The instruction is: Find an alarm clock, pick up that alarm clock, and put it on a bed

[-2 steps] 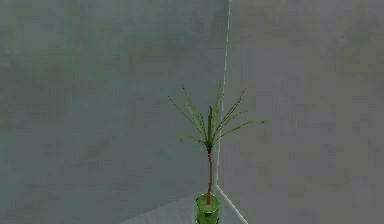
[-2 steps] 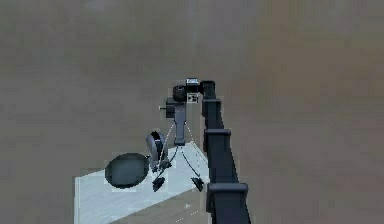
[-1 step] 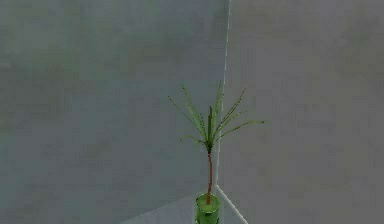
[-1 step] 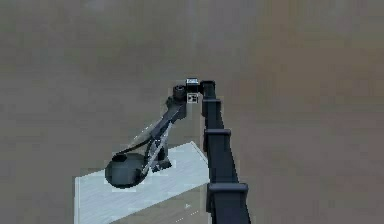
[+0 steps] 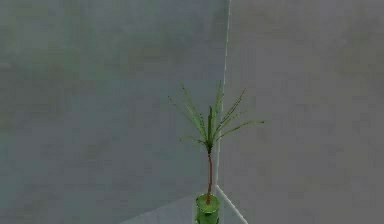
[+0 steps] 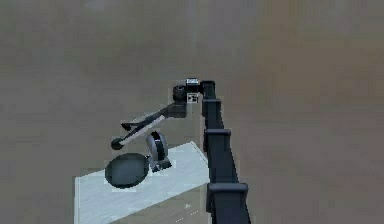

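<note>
Arm side view: a dark square arm rises from the bottom edge and ends at 2 small white squares. From there the gripper reaches down toward the view's left, at the corner of a white bench.

2 dark things lie on the bench top. One is a flat round disc near the back edge. Just beside it, toward the arm, stands a small arched object with a pale middle. By its shape the arched object is the likelier alarm clock, though it is too small to be sure.

The gripper's fingers end near the disc. I cannot tell whether they touch either thing, what state the gripper is in, or whether it holds anything.

Forward view: a thin-leaved plant in a green pot stands in a corner of bare grey walls.

The step in hand is probably the pick-up. To do it well:
- Settle first which of the 2 things is the clock.
- Bring the fingers level with its body, not its top, and centre it between them.
- Approach slowly so the neighbouring thing is not knocked off the bench.
- Lift straight up before drawing the arm back.
</note>
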